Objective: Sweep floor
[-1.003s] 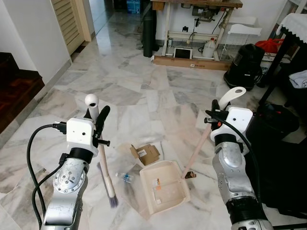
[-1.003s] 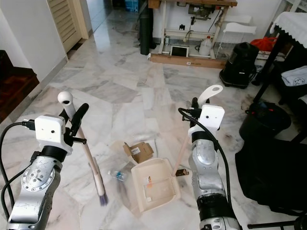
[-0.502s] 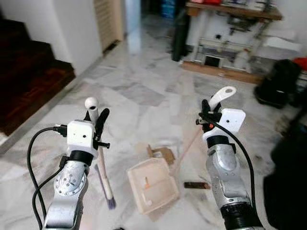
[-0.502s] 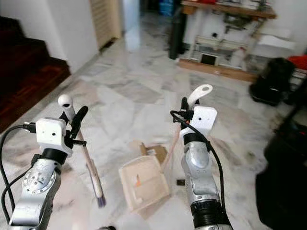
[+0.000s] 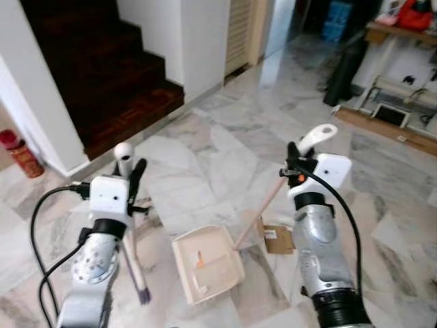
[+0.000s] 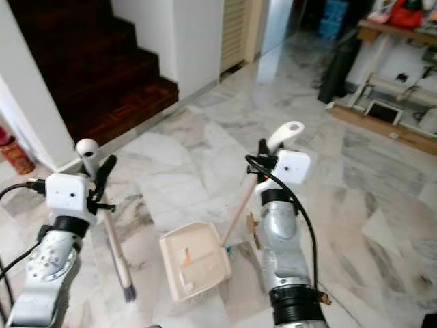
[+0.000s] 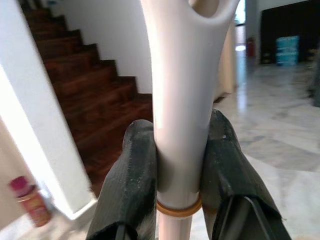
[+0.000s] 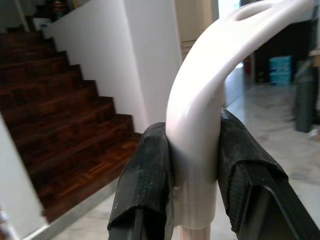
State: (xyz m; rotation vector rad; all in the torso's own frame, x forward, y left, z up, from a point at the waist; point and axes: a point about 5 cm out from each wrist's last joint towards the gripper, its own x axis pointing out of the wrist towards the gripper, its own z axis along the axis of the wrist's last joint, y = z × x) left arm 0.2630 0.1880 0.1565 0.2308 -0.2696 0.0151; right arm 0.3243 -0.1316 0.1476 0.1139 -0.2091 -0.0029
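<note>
From the left eye view, the left pincer is clamped near the top of the broom, keeping it upright so its dark bristles hang just above the marble floor. The right pincer holds the long-handled dustpan by its white grip, the handle slanting down so the cream pan is held above the floor, mouth toward the broom. A torn cardboard scrap lies to the right of the pan.

In the left wrist view, both black fingers press the broom's white handle between them, with the wooden staircase beyond.

In the right wrist view, the fingers are clenched on the curved dustpan grip.
</note>
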